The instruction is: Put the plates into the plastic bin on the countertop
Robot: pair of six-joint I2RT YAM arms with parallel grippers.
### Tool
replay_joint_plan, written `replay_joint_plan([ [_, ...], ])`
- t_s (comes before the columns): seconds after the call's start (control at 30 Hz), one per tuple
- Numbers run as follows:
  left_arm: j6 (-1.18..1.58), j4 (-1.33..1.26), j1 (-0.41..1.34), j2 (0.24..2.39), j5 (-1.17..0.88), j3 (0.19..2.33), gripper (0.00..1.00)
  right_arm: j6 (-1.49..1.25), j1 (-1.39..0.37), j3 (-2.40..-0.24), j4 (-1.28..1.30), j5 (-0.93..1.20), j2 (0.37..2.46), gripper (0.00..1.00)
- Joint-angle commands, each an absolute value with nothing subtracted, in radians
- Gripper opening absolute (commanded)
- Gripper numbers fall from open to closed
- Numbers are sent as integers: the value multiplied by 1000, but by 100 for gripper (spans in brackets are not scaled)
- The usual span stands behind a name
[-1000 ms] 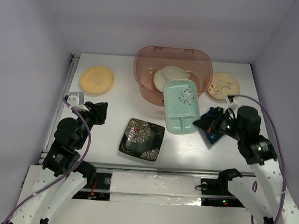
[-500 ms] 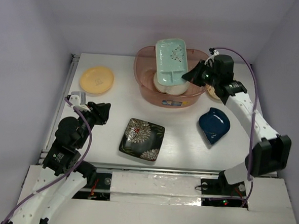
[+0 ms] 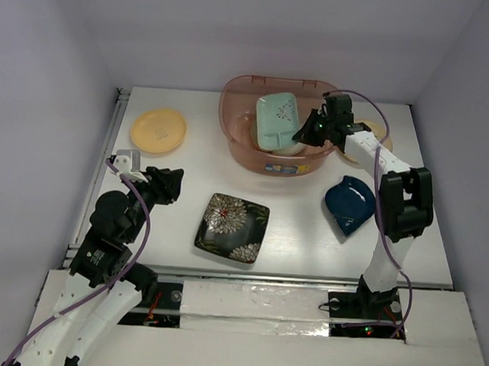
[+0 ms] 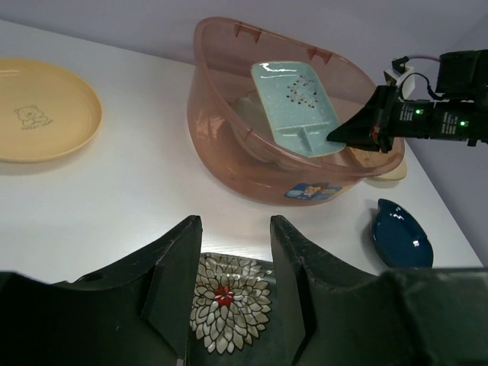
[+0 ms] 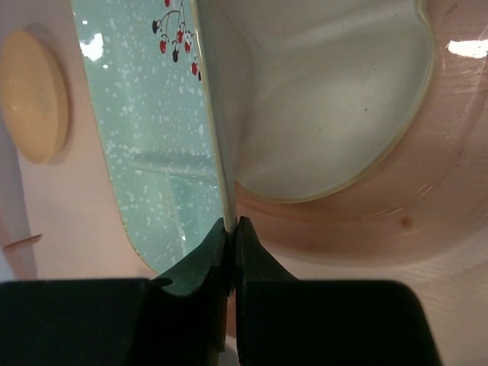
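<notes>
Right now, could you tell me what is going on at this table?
The right claw pinches the edge of the pale green divided plate, holding it tilted inside the plastic bin, above a cream plate already in there. The left claw is open and holds nothing. The yellow plate, black floral plate, blue leaf-shaped dish and tan plate lie on the countertop.

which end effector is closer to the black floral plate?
Left. The left end effector hovers open just left of the black floral plate. The right end effector is far back at the plastic bin, clamped on the pale green divided plate.
</notes>
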State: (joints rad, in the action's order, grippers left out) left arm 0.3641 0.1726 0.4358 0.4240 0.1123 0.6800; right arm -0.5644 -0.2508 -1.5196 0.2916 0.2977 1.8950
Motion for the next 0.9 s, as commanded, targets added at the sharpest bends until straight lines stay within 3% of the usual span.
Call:
replay_joint_plan([
  [0.0,360,141,430,422,101,676,39,-569,-242,-1629,141,319,1877,0],
  [0.47,357,140,430,425,101,673,39,-609,-233,-1647,161,293,2011,3],
  [0.7,356,138,430,426,101,673,39,-611,-233,-1654,183,265,2029,33],
  [0.73,357,137,430,426,101,675,39,-611,-233,-1654,184,253,2028,45],
  [0.87,356,137,430,425,100,675,39,-606,-233,-1638,183,221,1988,62],
])
